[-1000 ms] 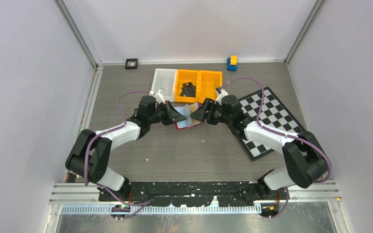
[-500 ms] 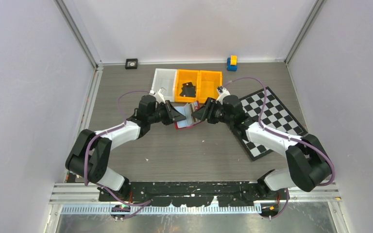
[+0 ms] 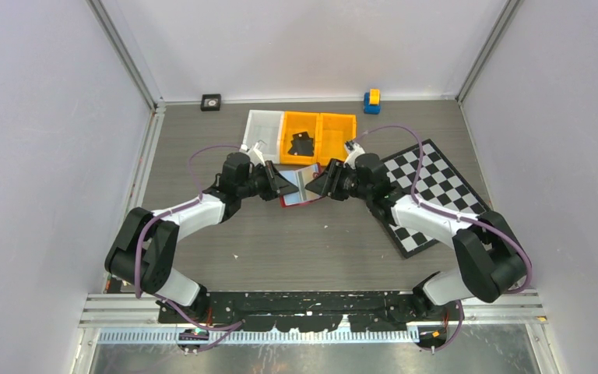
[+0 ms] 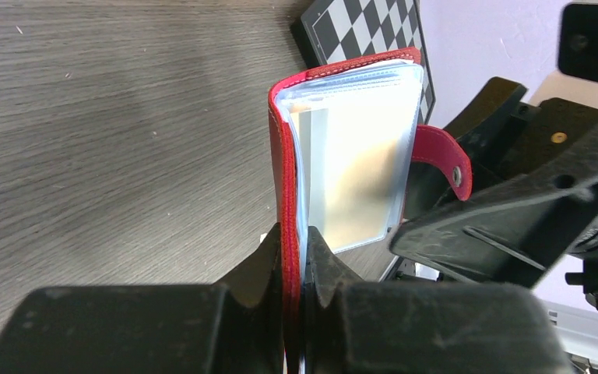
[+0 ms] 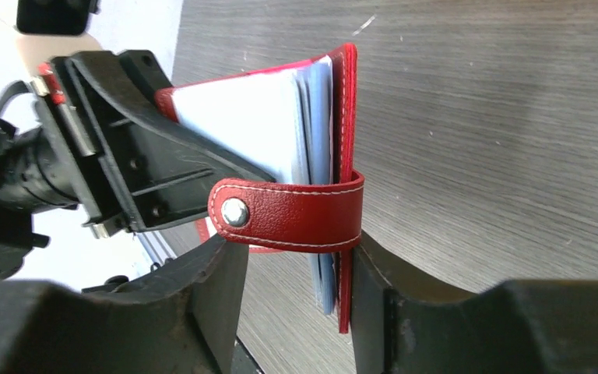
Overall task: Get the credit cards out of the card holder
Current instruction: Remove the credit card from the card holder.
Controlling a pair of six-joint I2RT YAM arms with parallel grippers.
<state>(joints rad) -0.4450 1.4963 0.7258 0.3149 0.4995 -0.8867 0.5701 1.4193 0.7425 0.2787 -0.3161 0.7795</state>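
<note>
Two grippers meet at the red card holder (image 3: 299,189), just in front of the orange bin (image 3: 336,117). The left gripper (image 4: 294,249) pinches its red cover tight. The right gripper (image 5: 300,257) has jaws apart, one each side of the holder. One tan credit card (image 4: 358,187) sits inside.

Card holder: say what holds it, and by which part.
Left gripper: jaws shut on the red cover edge of the card holder. Right gripper straddles the snap tab; hold unclear.
</note>
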